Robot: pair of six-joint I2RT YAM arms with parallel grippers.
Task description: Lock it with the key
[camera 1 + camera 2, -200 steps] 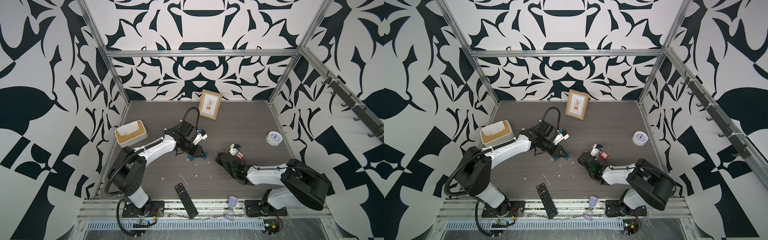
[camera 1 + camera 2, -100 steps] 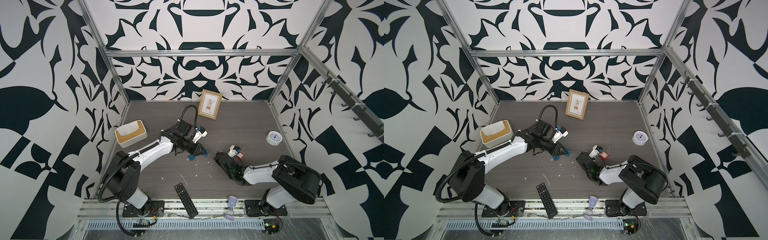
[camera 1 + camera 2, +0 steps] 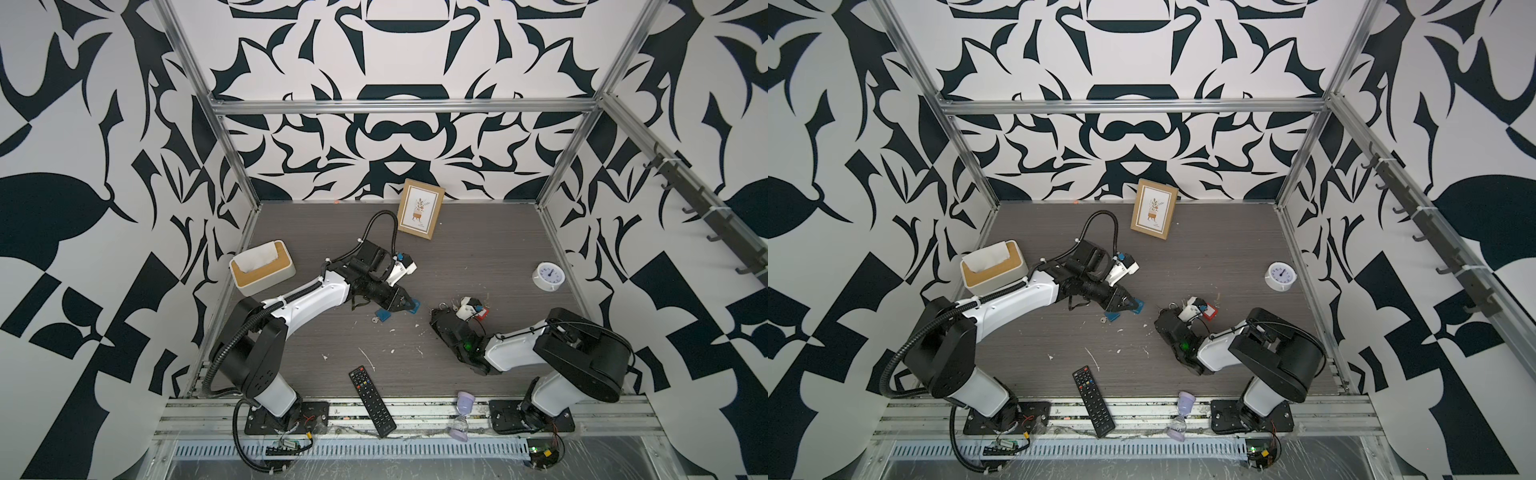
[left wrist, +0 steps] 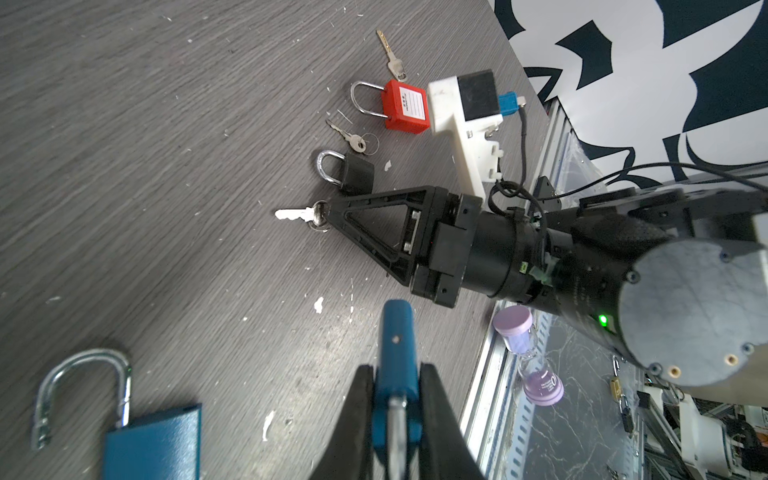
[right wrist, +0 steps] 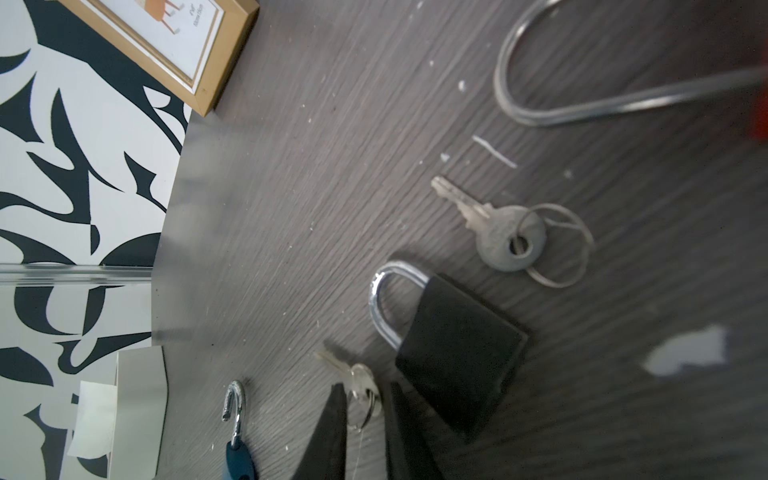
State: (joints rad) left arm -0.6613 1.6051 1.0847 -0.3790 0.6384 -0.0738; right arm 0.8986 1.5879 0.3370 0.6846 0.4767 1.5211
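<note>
White arm shells (image 3: 316, 297), black joints (image 3: 257, 361), a ribbed hose (image 3: 376, 220), a triangular right claw (image 4: 326, 214).

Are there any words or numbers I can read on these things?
None read clearly.
Red padlock: white label, print too small.
Picture frame: caption blurred.
Clock: numbers too small.
Hourglass: print blurred.
Remote: button marks too small.

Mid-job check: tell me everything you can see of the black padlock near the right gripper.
The black padlock has a matte black, squarish body and a shiny chrome shackle that looks shut. It lies flat on the grey wood-grain table, apart from a ringed key that lies beside its shackle. A finger of the right gripper sits close by one edge of the body; whether they touch cannot be told.
</note>
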